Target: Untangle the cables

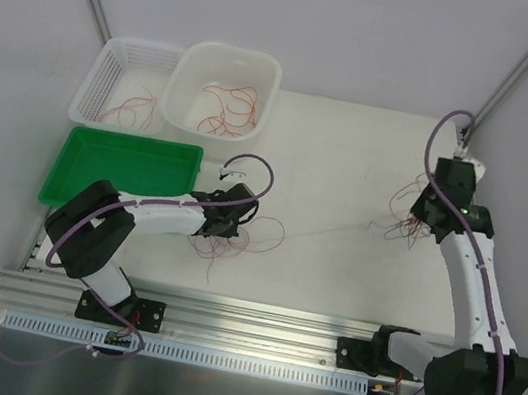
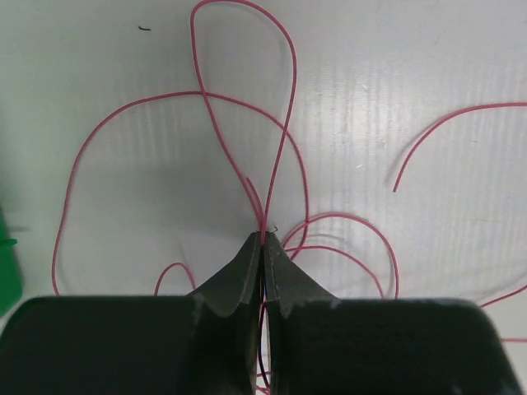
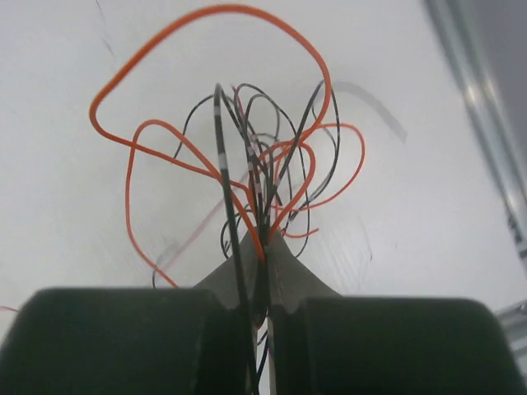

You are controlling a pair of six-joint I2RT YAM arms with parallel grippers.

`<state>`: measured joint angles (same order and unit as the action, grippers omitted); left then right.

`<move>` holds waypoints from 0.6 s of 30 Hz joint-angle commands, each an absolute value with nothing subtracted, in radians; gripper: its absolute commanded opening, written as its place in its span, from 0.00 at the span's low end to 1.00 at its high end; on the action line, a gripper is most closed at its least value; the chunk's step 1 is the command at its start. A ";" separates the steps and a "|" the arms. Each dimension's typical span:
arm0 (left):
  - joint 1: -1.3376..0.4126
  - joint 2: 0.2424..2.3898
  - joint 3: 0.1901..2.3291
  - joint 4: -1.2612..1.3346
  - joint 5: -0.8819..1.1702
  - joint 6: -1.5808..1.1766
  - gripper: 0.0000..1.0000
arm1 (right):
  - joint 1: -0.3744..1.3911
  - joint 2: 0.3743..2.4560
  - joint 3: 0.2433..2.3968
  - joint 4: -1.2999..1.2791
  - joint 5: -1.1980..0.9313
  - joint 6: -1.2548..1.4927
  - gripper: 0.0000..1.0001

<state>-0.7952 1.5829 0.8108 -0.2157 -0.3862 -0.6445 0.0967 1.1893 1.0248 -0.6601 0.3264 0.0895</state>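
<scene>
My left gripper (image 1: 231, 214) (image 2: 263, 237) is shut on thin red cables (image 2: 284, 140) that loop out over the white table; more red loops (image 1: 237, 239) lie around it left of centre. My right gripper (image 1: 421, 216) (image 3: 265, 245) is shut on a bunch of orange and black cables (image 3: 247, 164), held at the right side of the table (image 1: 403, 226). A faint thin strand (image 1: 329, 231) runs across the table between the two bunches.
A white tub (image 1: 185, 93) holding red cables and a white mesh basket (image 1: 102, 74) holding red cables stand at the back left. A green tray (image 1: 76, 171) lies in front of them, beside my left arm. A metal rail (image 1: 224, 318) runs along the near edge.
</scene>
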 commanded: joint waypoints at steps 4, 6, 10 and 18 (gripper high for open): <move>-0.776 1.575 0.727 -0.333 -0.436 -0.649 0.00 | 0.003 1.101 1.453 -0.787 0.331 -0.020 0.01; -0.776 1.580 0.716 -0.333 -0.436 -0.653 0.00 | 0.002 1.127 1.560 -0.816 0.333 -0.050 0.01; -0.776 1.588 0.698 -0.333 -0.414 -0.667 0.00 | 0.003 1.173 1.791 -0.841 0.302 -0.080 0.01; -0.808 1.540 0.765 -0.333 -0.322 -0.661 0.00 | 0.003 1.203 1.629 -0.772 0.025 -0.029 0.01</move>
<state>-0.7925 1.5436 0.7628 -0.2005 -0.4007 -0.6598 0.0055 1.1957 1.8320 -0.7883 0.1646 -0.0437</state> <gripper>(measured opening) 0.007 0.032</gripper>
